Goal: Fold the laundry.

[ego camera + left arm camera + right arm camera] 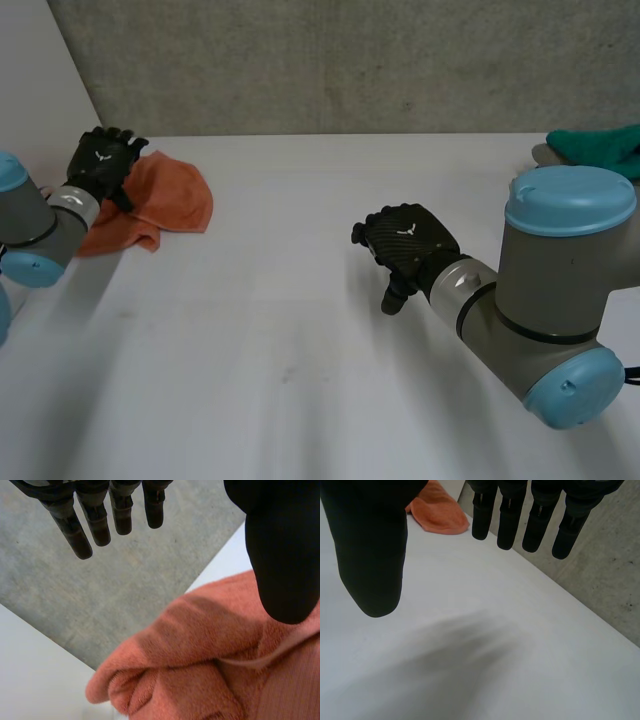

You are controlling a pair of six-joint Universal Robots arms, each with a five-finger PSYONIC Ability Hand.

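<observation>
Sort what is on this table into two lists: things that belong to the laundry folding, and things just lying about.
Belongs to the job:
orange towel, crumpled at the left of the white table
left hand, open, over the towel
right hand, open, over bare table

Lying about for now:
green cloth, at the far right edge, away from both hands; perhaps laundry waiting

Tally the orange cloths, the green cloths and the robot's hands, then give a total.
Orange cloth: 1
Green cloth: 1
Hands: 2, left hand and right hand
Total: 4
</observation>
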